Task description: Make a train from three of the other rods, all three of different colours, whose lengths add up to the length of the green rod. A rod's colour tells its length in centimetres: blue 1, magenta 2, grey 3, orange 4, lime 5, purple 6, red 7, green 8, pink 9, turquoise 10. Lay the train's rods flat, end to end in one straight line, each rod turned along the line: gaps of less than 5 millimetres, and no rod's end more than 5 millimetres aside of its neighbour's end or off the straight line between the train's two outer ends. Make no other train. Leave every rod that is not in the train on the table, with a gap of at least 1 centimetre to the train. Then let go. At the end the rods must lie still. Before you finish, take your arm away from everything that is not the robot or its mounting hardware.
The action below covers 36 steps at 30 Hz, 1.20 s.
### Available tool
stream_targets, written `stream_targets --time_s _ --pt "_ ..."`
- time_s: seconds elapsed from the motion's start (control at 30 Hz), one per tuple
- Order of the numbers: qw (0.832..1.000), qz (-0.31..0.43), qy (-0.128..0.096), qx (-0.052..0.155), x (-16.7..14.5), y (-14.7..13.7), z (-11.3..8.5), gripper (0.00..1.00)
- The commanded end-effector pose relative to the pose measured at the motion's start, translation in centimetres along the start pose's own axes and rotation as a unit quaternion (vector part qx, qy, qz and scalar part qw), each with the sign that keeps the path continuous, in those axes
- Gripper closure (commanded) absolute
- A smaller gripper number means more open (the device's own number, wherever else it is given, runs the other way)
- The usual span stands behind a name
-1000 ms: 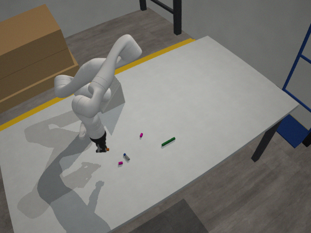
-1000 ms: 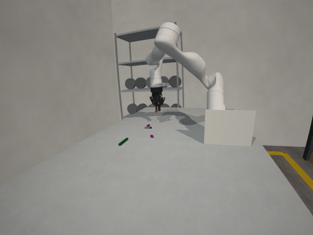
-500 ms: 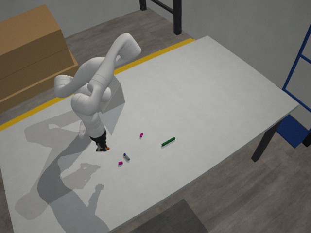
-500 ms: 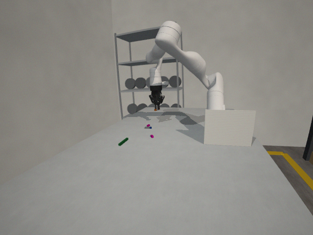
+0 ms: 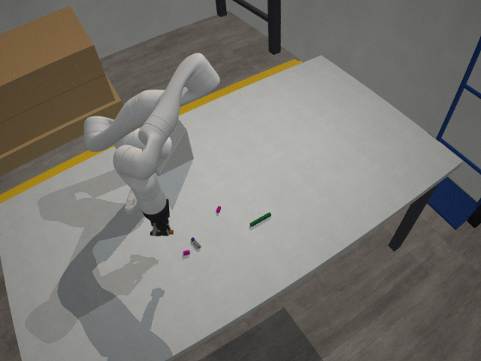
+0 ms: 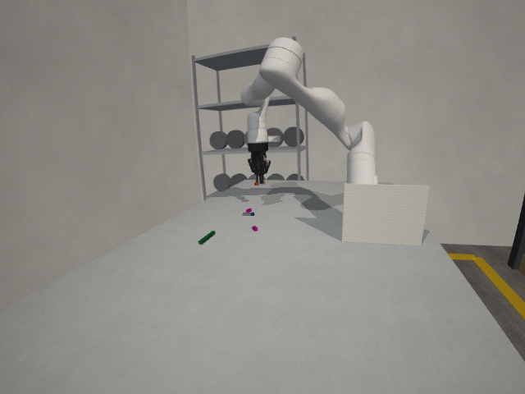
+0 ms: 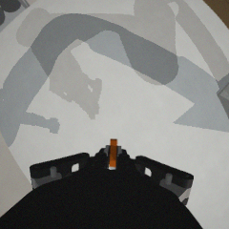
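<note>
My gripper [image 5: 163, 231] is shut on an orange rod [image 7: 113, 153] and holds it well above the table; the rod's end shows at the fingertips in the top view [image 5: 170, 232] and the exterior view [image 6: 257, 183]. The green rod [image 5: 259, 219] lies flat to the right in the top view, apart from the others, but to the left in the exterior view [image 6: 206, 237]. A grey rod [image 5: 196, 244] lies with a small blue rod [image 5: 192, 239] at its end. One magenta rod [image 5: 186, 252] lies just below them, another magenta rod [image 5: 218, 209] lies between the gripper and the green rod.
A white upright panel stands on the table near the arm's base. A metal shelf [image 6: 250, 118] with dark cylinders stands beyond the table's far end. The arm's shadow falls over the table's left part.
</note>
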State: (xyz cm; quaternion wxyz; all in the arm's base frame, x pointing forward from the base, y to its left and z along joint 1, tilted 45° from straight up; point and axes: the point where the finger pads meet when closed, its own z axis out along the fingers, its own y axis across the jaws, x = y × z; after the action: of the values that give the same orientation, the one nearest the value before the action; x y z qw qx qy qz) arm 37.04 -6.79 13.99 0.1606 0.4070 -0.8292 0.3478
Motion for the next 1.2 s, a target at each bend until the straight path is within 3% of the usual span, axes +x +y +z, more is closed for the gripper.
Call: stream_targets --time_s 0.0,0.33,0.4,0.77,1.17 --pt "1.0 0.018 0.002 0.003 -0.6 -0.3 -0.1 0.95" --pt "0.987 0.159 0.0 0.005 -4.4 -1.0 -0.2 0.95" --pt "0.987 0.159 0.0 0.005 -4.4 -1.0 -0.2 0.95" --pt "0.954 0.301 0.001 0.003 -8.4 -0.9 0.0 0.95" --pt "0.934 0.357 0.004 0.001 -10.1 -0.6 0.2 0.95"
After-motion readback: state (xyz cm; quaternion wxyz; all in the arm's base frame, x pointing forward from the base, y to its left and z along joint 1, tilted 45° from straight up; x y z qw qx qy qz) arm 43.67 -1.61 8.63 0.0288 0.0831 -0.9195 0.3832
